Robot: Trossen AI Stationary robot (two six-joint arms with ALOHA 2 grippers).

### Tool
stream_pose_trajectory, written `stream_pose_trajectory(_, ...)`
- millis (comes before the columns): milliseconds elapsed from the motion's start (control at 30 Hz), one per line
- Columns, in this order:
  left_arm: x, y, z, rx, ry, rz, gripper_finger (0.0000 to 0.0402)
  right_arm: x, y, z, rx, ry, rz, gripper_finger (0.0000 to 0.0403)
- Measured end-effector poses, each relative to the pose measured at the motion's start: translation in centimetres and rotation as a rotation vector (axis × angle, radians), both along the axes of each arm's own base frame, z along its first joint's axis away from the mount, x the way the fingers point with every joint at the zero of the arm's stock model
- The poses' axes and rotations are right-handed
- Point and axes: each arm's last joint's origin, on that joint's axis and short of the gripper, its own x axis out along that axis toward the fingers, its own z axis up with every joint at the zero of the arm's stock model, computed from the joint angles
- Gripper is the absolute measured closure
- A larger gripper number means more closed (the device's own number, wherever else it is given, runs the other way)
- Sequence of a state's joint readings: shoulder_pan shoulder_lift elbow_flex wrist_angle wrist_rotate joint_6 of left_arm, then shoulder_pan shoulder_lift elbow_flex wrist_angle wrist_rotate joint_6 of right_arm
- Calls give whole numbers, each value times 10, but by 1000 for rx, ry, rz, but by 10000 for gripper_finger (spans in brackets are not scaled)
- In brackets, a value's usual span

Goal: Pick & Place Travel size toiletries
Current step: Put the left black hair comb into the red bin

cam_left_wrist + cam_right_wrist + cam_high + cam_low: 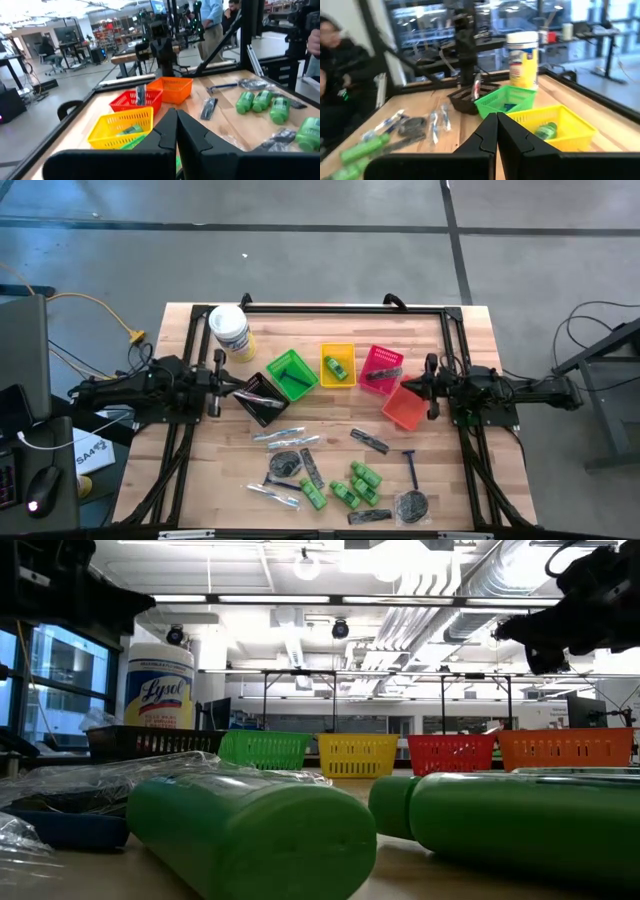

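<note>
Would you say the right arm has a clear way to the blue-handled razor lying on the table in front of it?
Probably yes: the blue-handled razor lies alone on bare wood, nearest the right gripper, which is shut and empty beside the orange basket; nothing stands between them.

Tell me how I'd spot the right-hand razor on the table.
Find the orange basket at the right end of the basket row. Nearer the table's front edge from it lies the razor, alone on bare wood. It is the blue-handled item right of the green bottles.

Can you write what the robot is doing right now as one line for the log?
left gripper: fingers shut, empty, by black basket | right gripper: fingers shut, empty, by orange basket | toiletries: mostly on table
</note>
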State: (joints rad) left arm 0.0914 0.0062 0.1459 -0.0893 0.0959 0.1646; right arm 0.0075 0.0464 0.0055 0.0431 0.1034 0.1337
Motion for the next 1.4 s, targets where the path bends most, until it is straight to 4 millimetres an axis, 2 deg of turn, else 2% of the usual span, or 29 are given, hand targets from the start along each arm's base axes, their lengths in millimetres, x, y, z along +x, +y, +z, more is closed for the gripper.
stream_pose_trajectory(233,1,0,-4,-14,3,-1,401,6,-7,0,69,93,-130,401)
stream_pose_trajectory(400,1,0,-5,-38,12,-2,401,18,-14,20,86,208,-192,401)
stream_pose_trajectory(500,1,0,-5,-40,19,-2,401,30,-21,41,73,291,-234,401)
stream_pose_trajectory(633,1,0,-8,-43,49,0,401,53,-33,66,92,499,-257,401)
stream_pose_trajectory(833,1,0,-13,-43,95,1,401,96,-56,93,143,779,-232,401)
stream_pose_trajectory(1000,1,0,-14,-23,103,2,401,133,-75,96,179,1054,-215,395)
stream_pose_trajectory(1100,1,0,-14,-20,105,2,401,151,-82,89,156,1274,-183,366)
stream_pose_trajectory(1233,1,0,-15,-17,114,-4,401,169,-89,77,71,1493,-116,297)
stream_pose_trajectory(1300,1,0,-15,-17,118,-5,401,176,-91,68,62,1560,-61,258)
stream_pose_trajectory(1400,1,0,-16,-16,124,-7,401,184,-93,59,61,1572,-12,205)
